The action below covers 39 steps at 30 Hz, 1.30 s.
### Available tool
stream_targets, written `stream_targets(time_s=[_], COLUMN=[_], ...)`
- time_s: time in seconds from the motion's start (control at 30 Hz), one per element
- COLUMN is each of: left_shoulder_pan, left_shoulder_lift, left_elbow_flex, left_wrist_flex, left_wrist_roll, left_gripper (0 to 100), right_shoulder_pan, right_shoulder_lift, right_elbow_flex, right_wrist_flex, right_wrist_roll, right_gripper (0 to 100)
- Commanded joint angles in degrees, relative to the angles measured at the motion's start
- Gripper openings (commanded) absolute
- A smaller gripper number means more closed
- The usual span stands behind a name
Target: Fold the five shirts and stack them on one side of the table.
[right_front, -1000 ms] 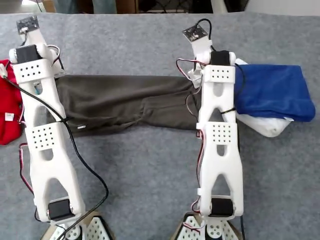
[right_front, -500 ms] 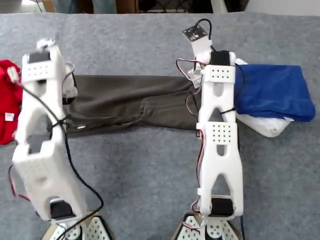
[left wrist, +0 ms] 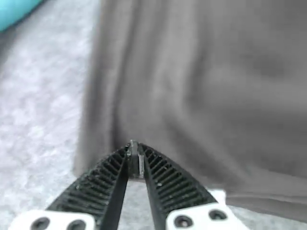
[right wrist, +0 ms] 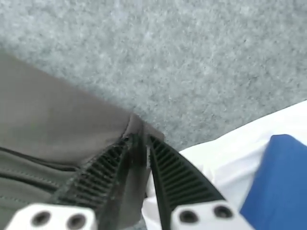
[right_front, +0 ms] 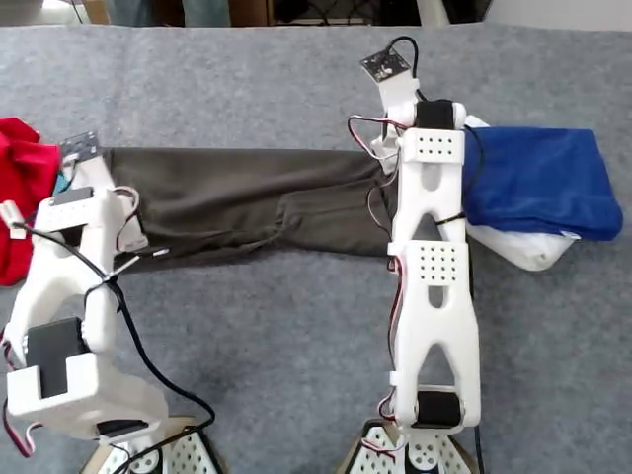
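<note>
In the high view, both short ends of the dark olive-grey cloth shirt (right_front: 257,202) are covered. The 9 o'clock end lies under the wrist of the white left arm (right_front: 69,257), and the 3 o'clock end lies under the wrist of the white right arm (right_front: 434,267). The arms' own bodies mask the claws there.

The crumpled red cloth shirt (right_front: 20,197) is cut off by the picture's edge at 9 o'clock. The white cloth shirt (right_front: 528,247) is mostly buried under the folded blue cloth shirt (right_front: 538,183), with only its 5 o'clock edge and a sliver at 11 o'clock showing. In the left wrist view a teal patch (left wrist: 17,12) sits cut off in a corner, and I cannot tell what it is.

The olive-grey shirt lies flat near the middle of the grey felt tabletop (right_front: 247,336). It forms a long narrow band whose long axis runs from 9 o'clock to 3 o'clock, with creases along the same line. Its 3 o'clock end lies just beside the blue and white pile.

The left claw (left wrist: 134,155) is shut but empty, just above the shirt's edge. The right claw (right wrist: 139,143) is clamped narrow on a corner of the same shirt, next to the white cloth
</note>
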Motion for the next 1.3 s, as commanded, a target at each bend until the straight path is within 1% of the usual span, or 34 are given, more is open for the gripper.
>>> stream_targets(time_s=[0.0, 0.1, 0.27, 0.43, 0.53, 0.6, 0.67, 0.77, 0.83, 0.9, 1.0, 1.07, 1.13, 1.27], left_shoulder_pan=[-3.03, -3.47, -3.03, -7.78, -8.13, -7.52, -6.99, -6.55, -6.2, -5.32, -3.12, -2.24, -2.15, -2.86], left_shoulder_lift=[-0.26, -0.26, -0.18, -0.18, -0.79, -0.88, -0.88, -0.53, -0.18, 0.7, 4.92, 9.41, 14.95, 24.35], left_elbow_flex=[-0.13, -0.04, -0.04, -0.57, -1.8, -5.23, -10.77, -21.05, -27.56, -31.16, -33.36, -34.59, -36.44, -42.95], left_wrist_flex=[0.79, 0.88, 0.62, -0.18, -0.09, 2.81, 7.56, 13.63, 16.18, 15.91, 13.19, 12.57, 12.75, 15.21], left_wrist_roll=[-0.26, -0.35, -4.66, -4.66, -4.48, -4.22, -3.87, 0.18, 1.67, 2.2, 4.57, 6.51, 7.74, 6.51], left_gripper=[3, 3, 3, 3, 3, 3, 3, 3, 3, 6, 16, 20, 22, 22], right_shoulder_pan=[0.44, 0.18, -0.53, -0.18, -0.26, -0.35, -0.18, 0.44, 0.79, 0.97, 1.41, 1.41, 1.41, 1.32], right_shoulder_lift=[-3.65, -1.54, 0.13, -1.27, -4.7, -6.55, -7.08, -7.52, -7.69, -7.69, -7.69, -7.52, -7.52, -7.52], right_elbow_flex=[-1.98, -2.07, -2.51, -2.51, -2.42, -2.33, -2.42, -2.42, -2.42, -2.42, -2.42, -2.42, -2.42, -2.42], right_wrist_flex=[-0.79, -1.76, -2.55, -2.29, 1.93, 2.99, 2.99, 2.99, 2.99, 2.9, 2.81, 2.02, 2.02, 2.02], right_wrist_roll=[-0.44, -0.44, -0.44, -0.44, -0.35, -0.35, -0.7, -0.7, -0.53, -0.44, -0.35, -0.35, -0.44, -0.44], right_gripper=[4.3, 4.3, 4.3, 4.3, 4.3, 4.3, 4.3, 4.3, 4.3, 4.3, 4.3, 4.3, 4.3, 4.3])
